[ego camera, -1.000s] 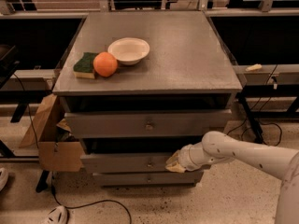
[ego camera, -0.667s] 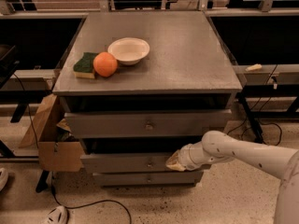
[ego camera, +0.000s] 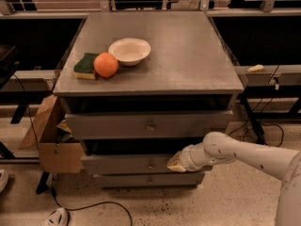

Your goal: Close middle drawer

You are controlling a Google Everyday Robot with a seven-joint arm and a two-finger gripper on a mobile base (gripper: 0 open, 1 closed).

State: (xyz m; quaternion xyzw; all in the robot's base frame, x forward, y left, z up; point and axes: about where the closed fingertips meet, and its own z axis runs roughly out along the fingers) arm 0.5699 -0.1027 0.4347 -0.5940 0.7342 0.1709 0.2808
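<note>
The grey cabinet (ego camera: 150,79) has three drawers. The middle drawer (ego camera: 127,164) is wide and shallow with a small round knob (ego camera: 151,164); it stands pulled out a little, with a dark gap above its front. My white arm reaches in from the right, and my gripper (ego camera: 176,162) rests against the right part of the middle drawer's front, right of the knob. The top drawer (ego camera: 148,125) also stands out a little. The bottom drawer (ego camera: 148,179) sits below.
On the cabinet top are a white bowl (ego camera: 130,51), an orange (ego camera: 106,64) and a green-and-yellow sponge (ego camera: 85,66). An open cardboard box (ego camera: 49,140) stands at the cabinet's left. Cables (ego camera: 94,206) and a white shoe (ego camera: 55,217) lie on the floor in front.
</note>
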